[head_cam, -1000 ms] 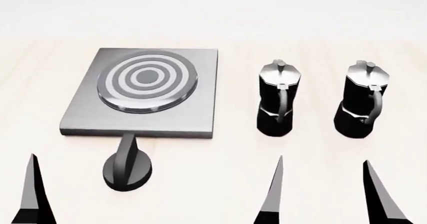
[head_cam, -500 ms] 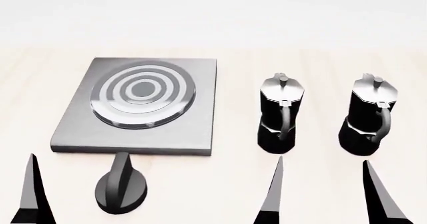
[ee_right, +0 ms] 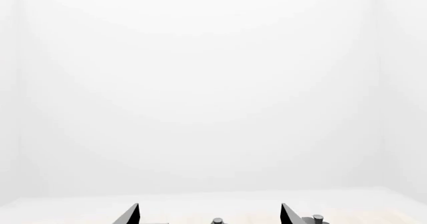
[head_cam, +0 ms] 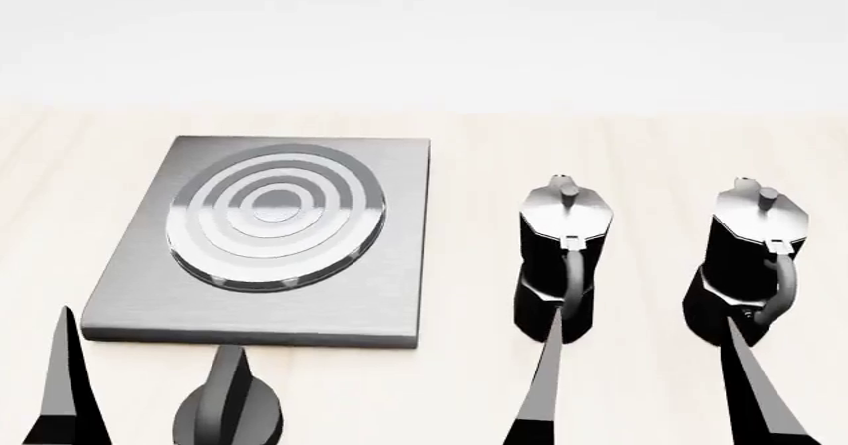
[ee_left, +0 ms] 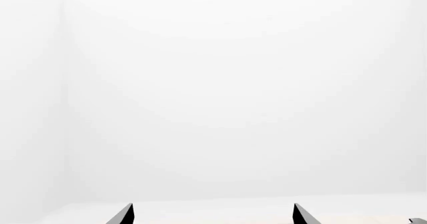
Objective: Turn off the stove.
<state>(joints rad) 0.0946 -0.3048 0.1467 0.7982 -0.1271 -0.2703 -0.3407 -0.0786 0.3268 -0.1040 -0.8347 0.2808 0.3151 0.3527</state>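
Grey stove is lying behind its black knob; both grippers are hovering wide apart, gripping nothing.

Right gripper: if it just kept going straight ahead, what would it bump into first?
Probably the two moka pots; the right gripper points at the gap between them, so it might slip through. Depth is hard to judge.

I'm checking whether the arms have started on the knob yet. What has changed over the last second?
Only the head view shifted: the stove, its knob and both pots slid lower in the picture. Nothing was grasped. The left tool and right tool stay open, apart from everything, and the layout is unchanged.
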